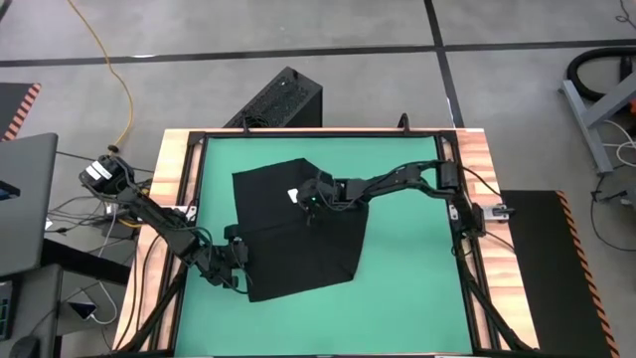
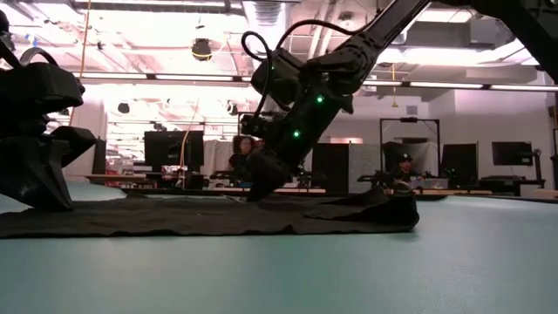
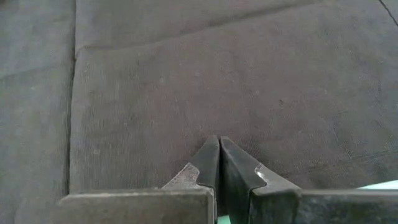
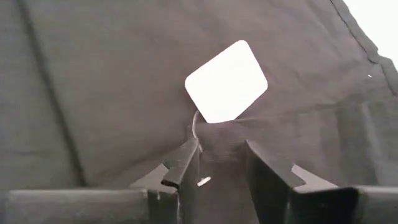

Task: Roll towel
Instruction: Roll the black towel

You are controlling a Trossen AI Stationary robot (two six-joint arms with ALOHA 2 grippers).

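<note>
The black towel [image 1: 298, 239] lies flat on the green table, with a low hump at one end [image 2: 384, 208]. Its white tag [image 4: 226, 81] lies face up on the cloth, toward the towel's far side. My right gripper [image 1: 309, 206] slants down from the right, just beside the tag, its fingers part open over the cloth [image 4: 221, 165]. My left gripper [image 1: 238, 257] is shut, its tips on the towel near the left near corner [image 3: 219, 142]. My right gripper holds its two fingers part open over the towel [image 4: 219, 134] right beside the white tag, slanting down from the table's right. Wrinkles run toward the fingers. The cloth stays on the layer beneath. My left gripper presses its shut fingertips [image 3: 211, 155] down on the towel's top face [image 3: 219, 127] near the left near corner, slanting down from the left. The cloth lies flat under them.
A black ribbed box [image 1: 278, 99] stands on the floor beyond the far edge. A wooden frame [image 1: 179, 169] rims the green table [image 1: 417, 259], which shows bare right of the towel. A laptop and cables sit left. People sit at desks far behind [image 2: 244, 153].
</note>
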